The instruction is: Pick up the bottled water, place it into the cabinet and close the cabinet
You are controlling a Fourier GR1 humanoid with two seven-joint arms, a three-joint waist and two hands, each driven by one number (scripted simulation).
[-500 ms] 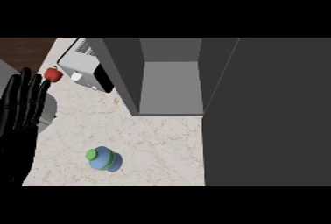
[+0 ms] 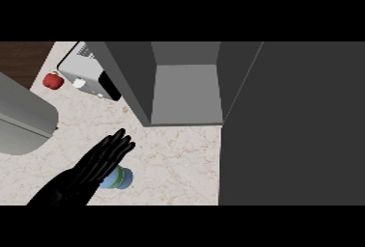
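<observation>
Head view: the left hand (image 2: 92,171) has swung in from the counter's (image 2: 178,154) left edge, fingers straight and together, partly covering the upright water bottle (image 2: 118,178), below-left of the open cabinet (image 2: 185,91).

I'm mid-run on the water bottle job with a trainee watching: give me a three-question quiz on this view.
1. True or false: the cabinet is open.
2. The left hand, fingers straight, is: A) curled round the bottled water; B) over it, partly hiding it; C) inside the cabinet.
3. Fill in: the small red object lies on the counter beside the white ____.

Key: 1 true; 2 B; 3 appliance.
</observation>
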